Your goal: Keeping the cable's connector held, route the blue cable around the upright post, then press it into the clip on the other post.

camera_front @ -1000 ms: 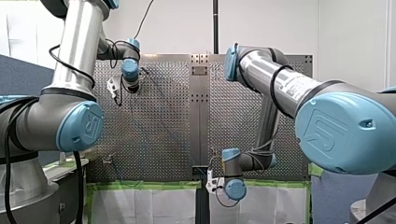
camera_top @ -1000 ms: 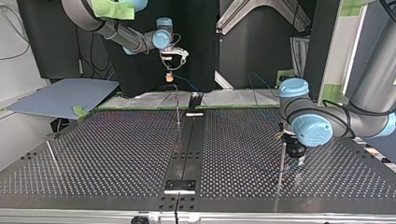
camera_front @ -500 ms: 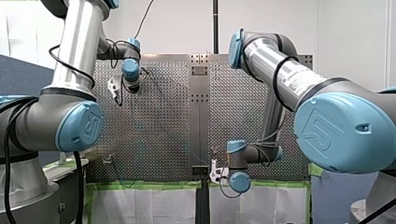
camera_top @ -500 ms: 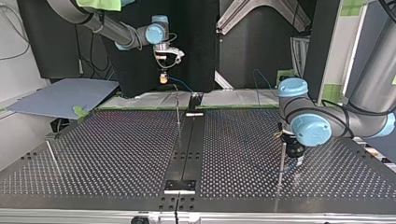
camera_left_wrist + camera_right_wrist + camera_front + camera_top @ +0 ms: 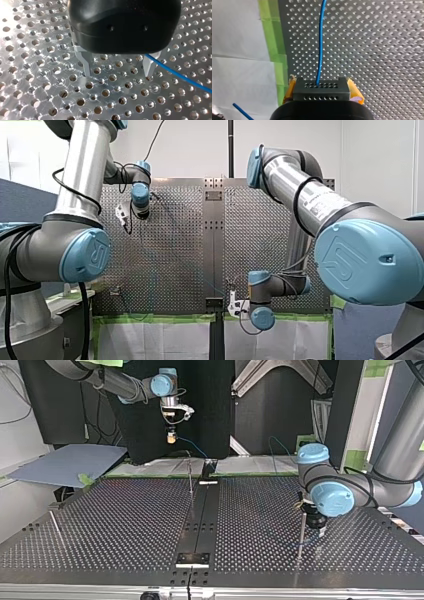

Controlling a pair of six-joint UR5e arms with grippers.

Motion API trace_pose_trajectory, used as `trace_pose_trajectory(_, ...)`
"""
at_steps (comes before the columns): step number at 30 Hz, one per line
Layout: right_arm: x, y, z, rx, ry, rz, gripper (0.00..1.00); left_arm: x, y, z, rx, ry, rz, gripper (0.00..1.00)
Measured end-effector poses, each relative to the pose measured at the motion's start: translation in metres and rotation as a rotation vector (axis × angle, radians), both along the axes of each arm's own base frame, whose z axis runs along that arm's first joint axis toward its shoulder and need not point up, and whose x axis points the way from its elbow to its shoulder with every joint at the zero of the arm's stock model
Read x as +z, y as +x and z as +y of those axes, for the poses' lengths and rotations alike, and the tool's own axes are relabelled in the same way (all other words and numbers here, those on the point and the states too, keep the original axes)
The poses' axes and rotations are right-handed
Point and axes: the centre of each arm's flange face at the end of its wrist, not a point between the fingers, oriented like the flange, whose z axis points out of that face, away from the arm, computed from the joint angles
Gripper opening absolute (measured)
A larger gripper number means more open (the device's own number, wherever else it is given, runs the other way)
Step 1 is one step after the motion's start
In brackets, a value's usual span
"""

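Blue cable point(image 5: 320, 45) held at its connector point(image 5: 321, 89), no post rounded yet

Front view: my right arm point(image 5: 300, 195) reaches down to the near edge of the table point(image 5: 165, 255) and my left arm point(image 5: 85, 165) to its far part; the cable is a faint line slanting over the table between them. Top view: my right gripper point(image 5: 171, 437) hangs above that same table edge, yellow pads closed on the connector, and the cable slopes down toward the table; my left gripper point(image 5: 316, 524) is low over the table, just beside a post point(image 5: 302, 532). Left wrist view: its metal fingers point(image 5: 86, 66) are spread wide with nothing between them, and the cable passes beside one finger, just over the table. Right wrist view: the connector sits firmly between the pads, above the table's edge. I judge the cable light, thin and limp: take it along its free length, not at the connector joint.
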Motion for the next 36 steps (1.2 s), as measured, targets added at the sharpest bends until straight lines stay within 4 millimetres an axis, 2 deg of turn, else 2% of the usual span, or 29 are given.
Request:
trace_pose_trajectory(8,0.024,-0.009,0.004,0.019,-0.046,-0.034,0.00,0.000,-0.001,0.000,0.011,-0.050,-0.007,1.00)
trace_pose_trajectory(16,0.023,-0.025,0.022,0.026,-0.055,-0.040,0.00,-0.003,0.000,-0.002,-0.024,-0.127,-0.014,1.00)
trace_pose_trajectory(28,0.025,-0.030,0.022,0.019,-0.089,-0.058,0.00,-0.026,0.000,0.005,-0.041,-0.238,-0.052,1.00)
trace_pose_trajectory(36,0.025,-0.030,0.022,0.019,-0.089,-0.058,0.00,-0.049,-0.005,0.013,-0.037,-0.313,-0.073,1.00)
